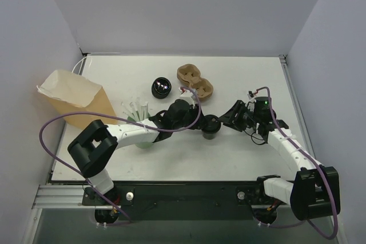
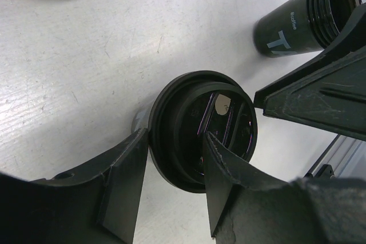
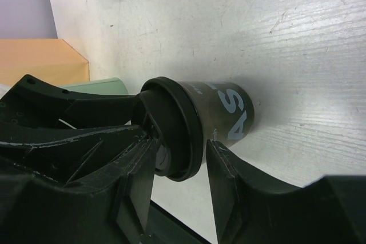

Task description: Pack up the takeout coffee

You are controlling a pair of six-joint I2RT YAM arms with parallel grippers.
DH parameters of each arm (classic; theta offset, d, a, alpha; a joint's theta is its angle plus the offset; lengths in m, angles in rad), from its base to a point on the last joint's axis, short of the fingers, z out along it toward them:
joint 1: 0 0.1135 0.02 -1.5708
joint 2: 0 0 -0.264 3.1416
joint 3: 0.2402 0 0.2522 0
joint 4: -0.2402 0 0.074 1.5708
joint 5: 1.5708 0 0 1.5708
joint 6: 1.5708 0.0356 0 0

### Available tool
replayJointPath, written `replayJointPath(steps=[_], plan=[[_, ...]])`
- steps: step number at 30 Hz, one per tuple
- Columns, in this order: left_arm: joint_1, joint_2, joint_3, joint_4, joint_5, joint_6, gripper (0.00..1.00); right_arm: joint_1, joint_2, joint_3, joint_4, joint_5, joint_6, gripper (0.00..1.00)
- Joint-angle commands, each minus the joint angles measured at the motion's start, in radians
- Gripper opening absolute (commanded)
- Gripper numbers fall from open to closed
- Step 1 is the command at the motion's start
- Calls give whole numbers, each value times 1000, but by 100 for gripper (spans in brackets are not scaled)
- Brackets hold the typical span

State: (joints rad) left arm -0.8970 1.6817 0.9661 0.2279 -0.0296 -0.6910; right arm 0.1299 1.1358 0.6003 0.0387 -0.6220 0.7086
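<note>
The takeout coffee (image 1: 211,125), a small black cup with a black lid, stands on the table at centre. My left gripper (image 1: 201,120) reaches it from the left. In the left wrist view its fingers (image 2: 123,181) straddle the lid's raised rim, one outside the rim and one in the lid's well (image 2: 189,101). From the right comes my right gripper (image 1: 225,121), rolled on its side. Its jaws (image 3: 182,143) stand apart, one finger over the lid and the other beside the cup's wall (image 3: 223,104) just under the rim.
A stack of lidless black cups (image 1: 161,87) stands behind the left arm, and a brown cardboard cup carrier (image 1: 194,81) lies next to it. A green cup with white straws (image 1: 136,111) stands beside the left forearm. A tan paper bag (image 1: 74,98) lies at the far left.
</note>
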Motion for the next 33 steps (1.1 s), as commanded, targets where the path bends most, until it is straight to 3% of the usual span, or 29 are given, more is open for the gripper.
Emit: replayJointPath(steps=[1,18,33], plan=[[-3,50,6,-121,-41,44,52,-10,16,-16,44,1,6,39],[-11,55,5,-133,-56,39,51,-15,48,-138,167,31,46,28],[-13,73,6,-162,-75,39,51,-24,97,-206,219,62,60,28]])
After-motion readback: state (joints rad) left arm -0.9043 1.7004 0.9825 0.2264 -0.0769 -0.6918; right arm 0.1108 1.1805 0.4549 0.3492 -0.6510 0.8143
